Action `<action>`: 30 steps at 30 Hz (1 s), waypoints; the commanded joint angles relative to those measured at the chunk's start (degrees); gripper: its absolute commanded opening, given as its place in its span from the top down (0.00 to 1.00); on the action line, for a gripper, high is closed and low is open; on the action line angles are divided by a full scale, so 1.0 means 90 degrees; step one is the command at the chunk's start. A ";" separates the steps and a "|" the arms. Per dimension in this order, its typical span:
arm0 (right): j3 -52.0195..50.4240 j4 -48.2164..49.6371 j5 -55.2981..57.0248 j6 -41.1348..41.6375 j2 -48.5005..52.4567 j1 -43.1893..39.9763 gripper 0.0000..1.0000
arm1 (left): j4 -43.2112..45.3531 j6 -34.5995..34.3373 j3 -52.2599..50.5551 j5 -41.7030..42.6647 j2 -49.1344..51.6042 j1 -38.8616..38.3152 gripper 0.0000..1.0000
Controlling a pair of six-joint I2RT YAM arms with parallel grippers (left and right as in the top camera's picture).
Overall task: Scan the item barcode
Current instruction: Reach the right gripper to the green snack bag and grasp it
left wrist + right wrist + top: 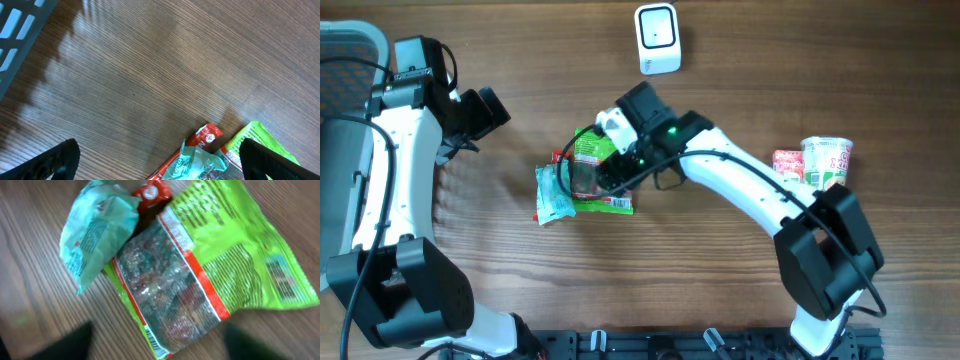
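A green snack packet (590, 152) (210, 265) with a clear window lies on the wooden table in a small pile with a teal packet (553, 192) (95, 227) and a red packet (610, 205) (150, 190). A barcode (152, 339) shows on the green packet's near edge. My right gripper (610, 170) (157, 345) hovers just over the pile, open, with blurred fingers (65, 342) on either side and nothing held. A white scanner (657, 38) stands at the back. My left gripper (485, 110) (162, 167) is open, left of the pile.
A white cup (827, 160) and a red-and-white packet (787, 163) stand at the right. A grey basket (345, 60) (20, 25) sits at the far left edge. Bare wood lies between the left gripper and the pile.
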 commanded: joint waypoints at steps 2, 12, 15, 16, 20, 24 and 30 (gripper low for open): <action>0.0886 -0.0505 0.0029 -0.1112 -0.0046 -0.0027 0.42 | 0.0000 0.0032 0.0044 -0.0041 -0.0034 0.0005 0.00; 0.1717 -0.0406 0.0403 -0.2895 0.0534 0.0002 0.15 | 0.0000 0.0032 0.0044 -0.0041 -0.0034 0.0005 0.00; 0.1717 -0.0153 0.0401 -0.2890 0.1297 0.0005 0.15 | 0.0000 0.0029 0.0044 -0.0039 -0.0034 0.0005 0.00; 0.1717 -0.0097 0.0403 -0.2888 0.1542 0.0002 0.15 | 0.0000 0.0032 0.0044 -0.0039 -0.0034 0.0005 0.00; 0.1717 -0.0070 0.0959 -0.2858 0.2132 -0.0053 0.14 | 0.0000 0.0032 0.0044 -0.0039 -0.0034 0.0005 0.00; 0.1719 -0.0614 0.1899 -0.1909 0.2115 -0.0245 0.30 | 0.0000 0.0032 0.0044 -0.0041 -0.0034 0.0005 0.00; 0.1719 -0.2769 0.1940 -0.0670 0.2013 -0.0709 0.40 | 0.0000 0.0032 0.0044 -0.0039 -0.0034 0.0005 0.00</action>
